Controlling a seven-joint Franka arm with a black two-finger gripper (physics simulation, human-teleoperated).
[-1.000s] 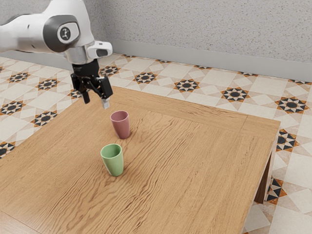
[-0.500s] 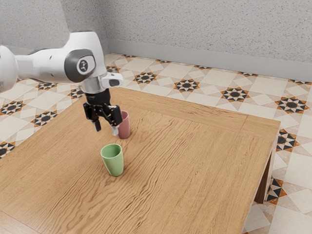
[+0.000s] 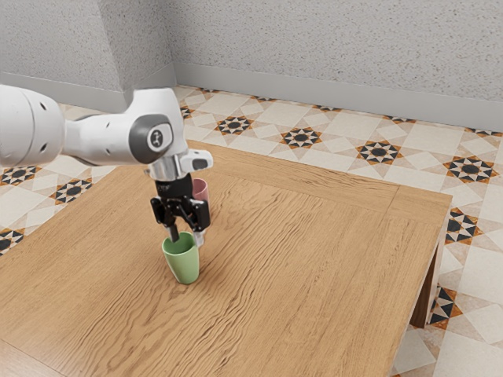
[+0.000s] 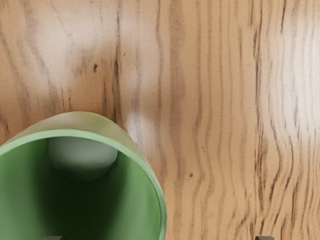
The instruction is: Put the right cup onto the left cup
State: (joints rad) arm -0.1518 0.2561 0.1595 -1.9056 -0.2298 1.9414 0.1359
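Gripper (image 3: 187,237) is held low at the green cup's mouth, pointed down, with nothing clamped. Behind it, as seen from the exterior camera, the room is closed off by a speckled grey wall (image 3: 330,47); patterned tile floor (image 3: 420,141) is seen past the table edge. Below the tool, everything is carried by the wood-grain table (image 3: 314,275). White arm (image 3: 102,141) is reached in from the exterior view's left, hand end down. Green cup (image 3: 185,263), the near one, is stood upright on the table directly under the tool, mouth up, offset to one finger's side. Pink cup (image 3: 202,191), the far one, is set on the far side of the tool from the exterior camera, apart from the green one and partly hidden by the hand. Fingers (image 3: 174,233) are spread: one tip is placed over or into the green mouth (depth can't be told), the other outside the rim.
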